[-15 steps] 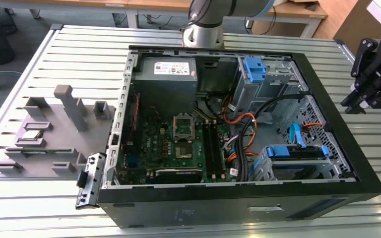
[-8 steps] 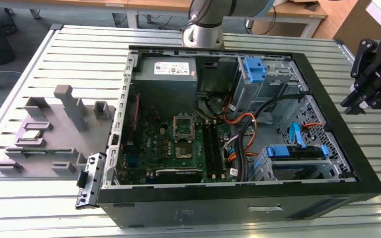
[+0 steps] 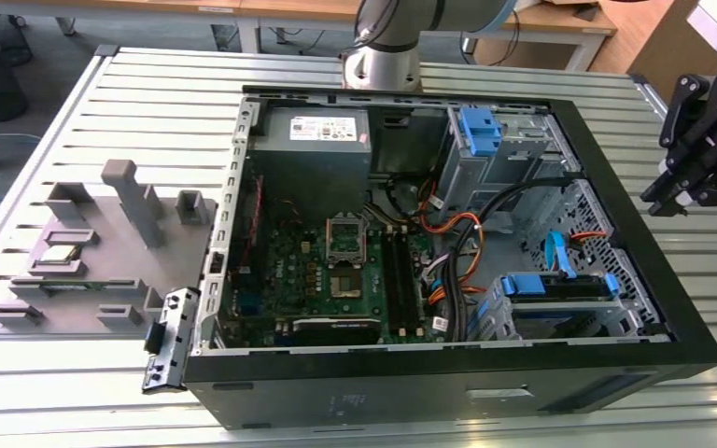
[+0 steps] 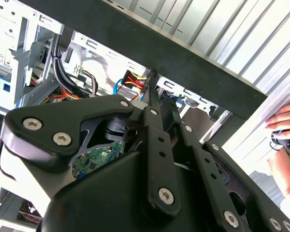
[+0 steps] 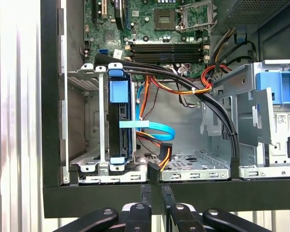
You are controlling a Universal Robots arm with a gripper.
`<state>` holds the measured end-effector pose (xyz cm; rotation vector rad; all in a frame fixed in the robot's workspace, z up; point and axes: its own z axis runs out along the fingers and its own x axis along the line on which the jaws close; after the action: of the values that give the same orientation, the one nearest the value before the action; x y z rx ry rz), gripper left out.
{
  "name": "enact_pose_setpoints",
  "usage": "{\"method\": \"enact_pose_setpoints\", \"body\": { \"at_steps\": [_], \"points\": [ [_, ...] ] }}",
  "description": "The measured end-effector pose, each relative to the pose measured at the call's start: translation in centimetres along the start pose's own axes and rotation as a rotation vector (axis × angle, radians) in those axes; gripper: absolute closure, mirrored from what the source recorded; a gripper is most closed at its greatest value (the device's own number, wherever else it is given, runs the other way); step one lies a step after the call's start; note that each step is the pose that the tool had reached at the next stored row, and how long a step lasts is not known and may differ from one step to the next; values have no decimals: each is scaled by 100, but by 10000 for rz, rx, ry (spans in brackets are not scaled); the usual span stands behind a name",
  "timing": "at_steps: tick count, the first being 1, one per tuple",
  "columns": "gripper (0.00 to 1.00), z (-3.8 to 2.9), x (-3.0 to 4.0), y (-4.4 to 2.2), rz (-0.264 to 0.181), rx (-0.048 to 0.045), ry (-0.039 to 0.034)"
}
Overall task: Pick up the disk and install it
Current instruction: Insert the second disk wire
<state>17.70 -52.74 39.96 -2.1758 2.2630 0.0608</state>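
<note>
The disk, a drive framed by a blue caddy, sits inside the drive cage at the near right corner of the open computer case. In the first wrist view the disk stands edge-on in that cage, with a flat blue cable beside it. My gripper hangs outside the case, past its wall on the exterior view's right and apart from the disk. Its black fingers lie close together with nothing between them. In the second wrist view the gripper points over the case's black rim.
A lone blue bracket sits in the upper bay. Black and orange cables run across the case's middle. A grey fixture with parts stands on the slatted table at the exterior view's left. A person's hand rests nearby.
</note>
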Motion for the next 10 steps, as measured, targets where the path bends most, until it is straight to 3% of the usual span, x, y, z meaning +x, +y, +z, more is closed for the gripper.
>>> {"method": "enact_pose_setpoints", "body": {
  "at_steps": [10],
  "points": [
    [76,7,1,21,2,8,-1]
  ]
}}
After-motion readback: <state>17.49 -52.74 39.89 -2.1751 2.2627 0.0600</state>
